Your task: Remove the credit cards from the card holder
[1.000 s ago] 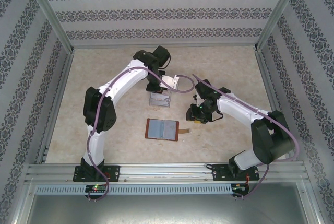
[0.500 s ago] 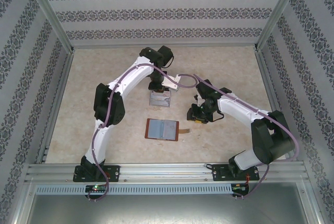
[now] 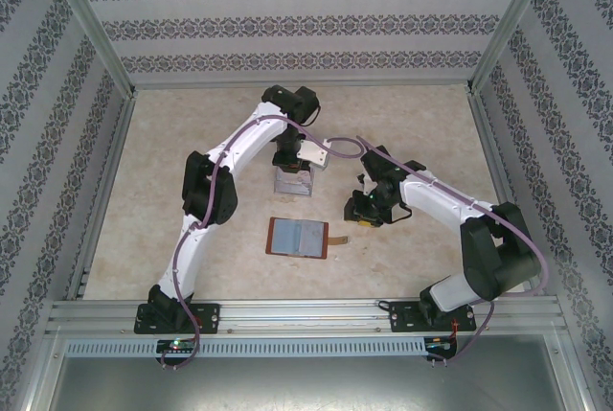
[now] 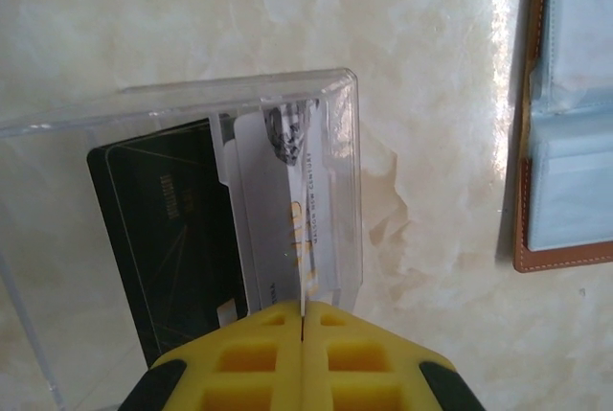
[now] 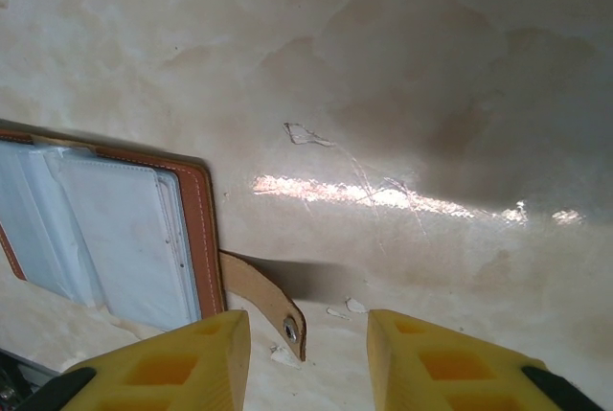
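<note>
The card holder (image 3: 299, 238) lies open on the table, brown rim up, pale blue pockets showing; it also shows at the right edge of the left wrist view (image 4: 570, 143) and on the left of the right wrist view (image 5: 115, 229). My left gripper (image 4: 303, 308) is shut on the near end of a thin pale credit card (image 4: 298, 248), held edge-on over a clear plastic box (image 4: 239, 85). Inside the box lie a black card (image 4: 163, 229) and a whitish card (image 4: 254, 210). My right gripper (image 5: 308, 353) stands open just above the table, the holder's strap tab (image 5: 273, 301) below its fingers, untouched.
In the top view the clear box (image 3: 294, 182) sits behind the card holder, with the left gripper (image 3: 287, 157) over it and the right gripper (image 3: 369, 208) to the holder's right. Patterned walls and metal posts enclose the beige table (image 3: 192, 143).
The left arm's elbow has swung right and forward while its gripper stayed over the clear box. The right arm has not moved.
</note>
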Robot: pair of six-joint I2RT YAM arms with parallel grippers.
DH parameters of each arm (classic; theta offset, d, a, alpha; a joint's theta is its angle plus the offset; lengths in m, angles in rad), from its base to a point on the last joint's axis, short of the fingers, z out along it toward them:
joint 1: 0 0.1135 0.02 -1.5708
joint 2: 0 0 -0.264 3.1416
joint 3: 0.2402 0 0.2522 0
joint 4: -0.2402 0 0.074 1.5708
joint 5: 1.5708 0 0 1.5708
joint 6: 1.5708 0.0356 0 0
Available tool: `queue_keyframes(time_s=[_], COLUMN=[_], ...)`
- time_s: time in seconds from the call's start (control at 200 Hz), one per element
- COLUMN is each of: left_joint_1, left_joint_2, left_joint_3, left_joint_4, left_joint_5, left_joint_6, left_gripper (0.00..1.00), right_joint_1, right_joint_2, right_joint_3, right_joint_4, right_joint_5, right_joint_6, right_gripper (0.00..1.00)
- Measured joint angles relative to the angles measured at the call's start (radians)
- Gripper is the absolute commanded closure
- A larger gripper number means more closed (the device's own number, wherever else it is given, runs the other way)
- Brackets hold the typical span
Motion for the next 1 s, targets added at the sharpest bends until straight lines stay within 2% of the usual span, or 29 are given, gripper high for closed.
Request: queue_keyframes(time_s=[0.689, 1.004], left_joint_1=[0.000, 0.000], left_joint_2=[0.065, 0.072], left_joint_3=[0.010, 0.011], left_joint_4=[-0.017, -0.014], left_joint_5=[-0.016, -0.050], left_joint_6=[-0.020, -0.041], left_gripper=[0.97, 0.77], right_joint_1=[0.000, 0.000], right_joint_2=[0.002, 0.006], right_joint_3=[0.000, 0.000], right_joint_4=[0.000, 0.000], right_joint_5=[-0.001, -0.003], right_joint_6=[0.000, 0.000], right_gripper=[0.62, 0.61])
